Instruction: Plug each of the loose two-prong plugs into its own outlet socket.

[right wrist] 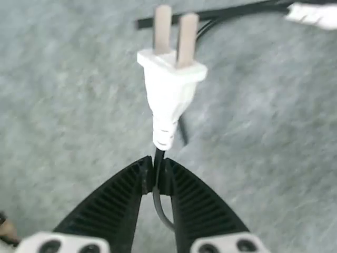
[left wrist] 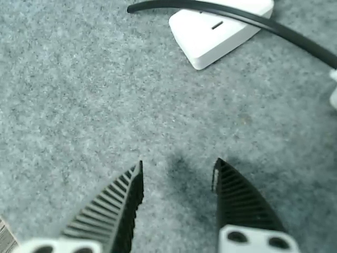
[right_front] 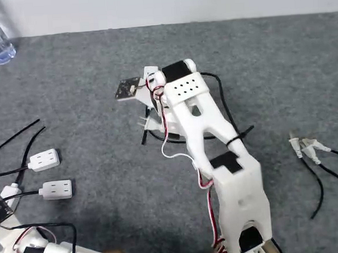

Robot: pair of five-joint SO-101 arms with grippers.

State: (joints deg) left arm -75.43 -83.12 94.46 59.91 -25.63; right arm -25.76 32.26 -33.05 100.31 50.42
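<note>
Right wrist view: right gripper (right wrist: 156,168) is clenched on the black cord (right wrist: 160,208) just behind the white plug (right wrist: 169,89), not on the plug body. The prongs (right wrist: 174,34) point away from the gripper. High view puts that plug (right_front: 150,122) mid-tabletop, apparently lifted off the grey tabletop (right_front: 97,79). It's well apart from the upper socket (right_front: 45,160) and lower socket (right_front: 57,189) on the left side. The loose plugs (right_front: 315,147) lie far right, untouched. Left gripper (left wrist: 178,174) is released, jaws spread, nothing between them. It hovers over bare tabletop near a white socket (left wrist: 221,26) with a black cable (left wrist: 237,18) running over it; can't tell which of the two sockets that is. My read: we're in the carry step for the first plug, nothing seated yet, so the task is early. Next move calls for carrying the plug over to a socket and lining both prongs up with one slot pair. A cord grip lets the plug swing and buckle under push, so insertion force is doubtful. Likely needs the left gripper to pin the socket body so it doesn't slide, and maybe a regrip on the plug body before pushing.
</note>
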